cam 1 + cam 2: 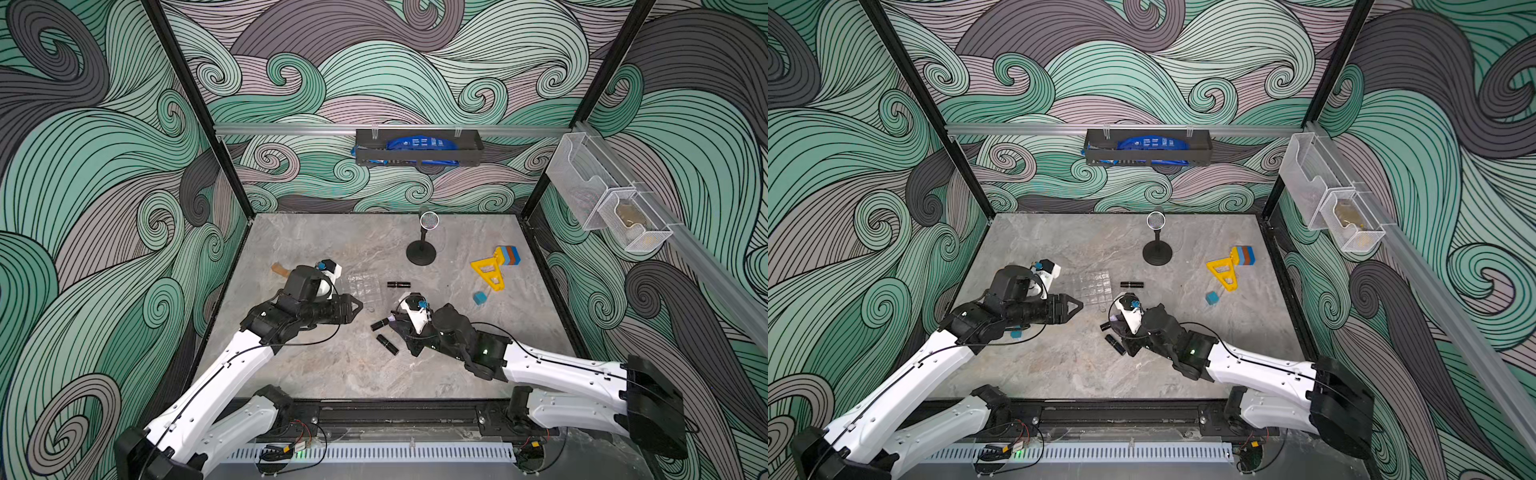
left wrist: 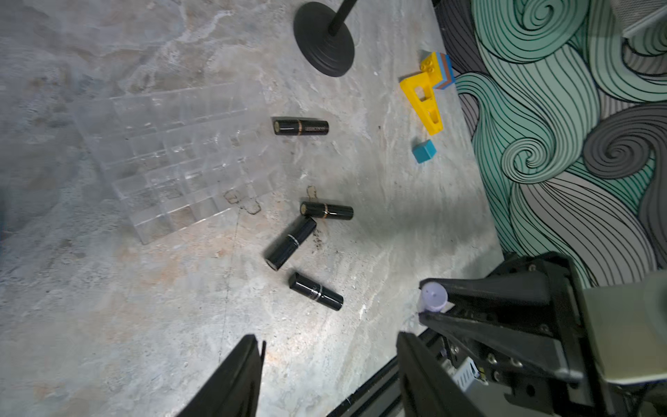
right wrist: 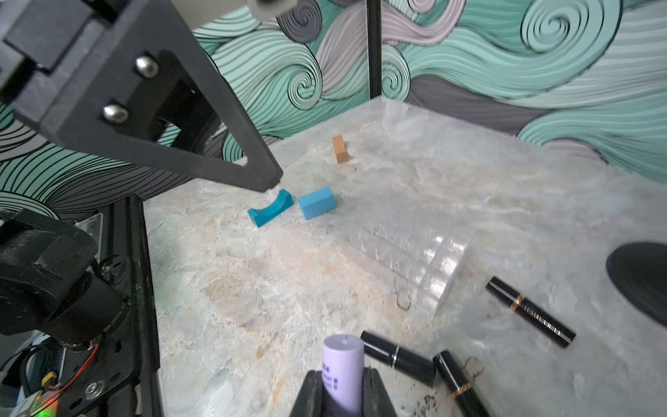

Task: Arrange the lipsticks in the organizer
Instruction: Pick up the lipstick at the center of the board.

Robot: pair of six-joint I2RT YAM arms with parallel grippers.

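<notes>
Several black lipsticks lie flat on the marble table. One lipstick (image 1: pixel 399 284) (image 2: pixel 301 127) rests alone just right of the clear gridded organizer (image 1: pixel 363 286) (image 1: pixel 1092 284) (image 2: pixel 173 159). Others (image 2: pixel 326 211) (image 2: pixel 290 242) (image 2: pixel 315 291) lie clustered nearer the front. My right gripper (image 1: pixel 394 323) (image 3: pixel 343 382) is shut on a pale lavender tube (image 3: pixel 343 364) (image 2: pixel 433 296), held well above the table. My left gripper (image 1: pixel 357 307) (image 2: pixel 329 339) hovers open and holds nothing, in front of the organizer's near left side.
A black microphone stand (image 1: pixel 422 249) rises behind the organizer. A yellow toy (image 1: pixel 488 272), a striped block (image 1: pixel 509 255) and a blue cube (image 1: pixel 480 298) lie at the right. Blue blocks (image 3: pixel 270 209) (image 3: pixel 317 207) and a brown block (image 1: pixel 279 269) lie at the left.
</notes>
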